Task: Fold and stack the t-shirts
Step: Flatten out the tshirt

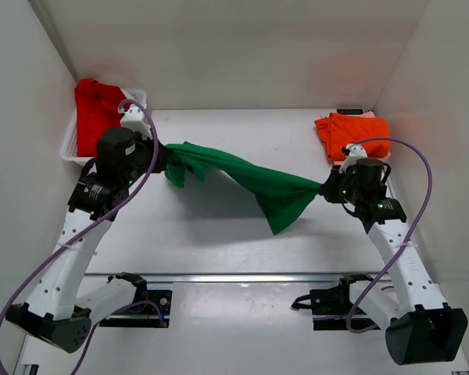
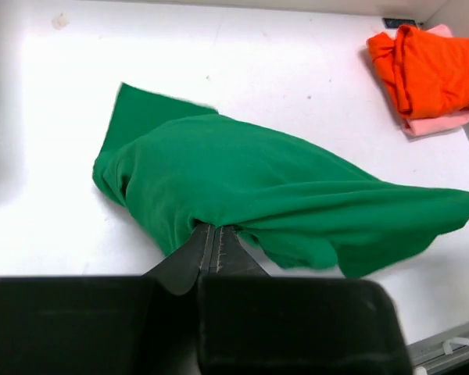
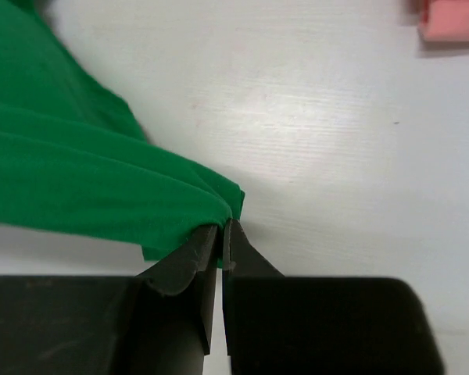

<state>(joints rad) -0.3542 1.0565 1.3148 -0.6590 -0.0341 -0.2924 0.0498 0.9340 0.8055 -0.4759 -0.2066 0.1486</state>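
Observation:
The green t-shirt [image 1: 250,178] hangs stretched between both arms above the table, a loose flap drooping at its middle right. My left gripper [image 1: 166,158] is shut on its left end; in the left wrist view the cloth [image 2: 281,191] bunches over the closed fingertips [image 2: 213,232]. My right gripper [image 1: 325,188] is shut on the shirt's right end, and the right wrist view shows green fabric [image 3: 86,180] pinched at the tips [image 3: 223,226]. A folded orange t-shirt [image 1: 352,133] lies on a pale pink one [image 2: 442,123] at the back right. A red t-shirt [image 1: 98,109] sits in the basket.
A white lattice basket [image 1: 70,144] stands at the back left against the wall. White walls close in the table on the left, back and right. A metal rail [image 1: 242,275] runs along the near edge by the arm bases.

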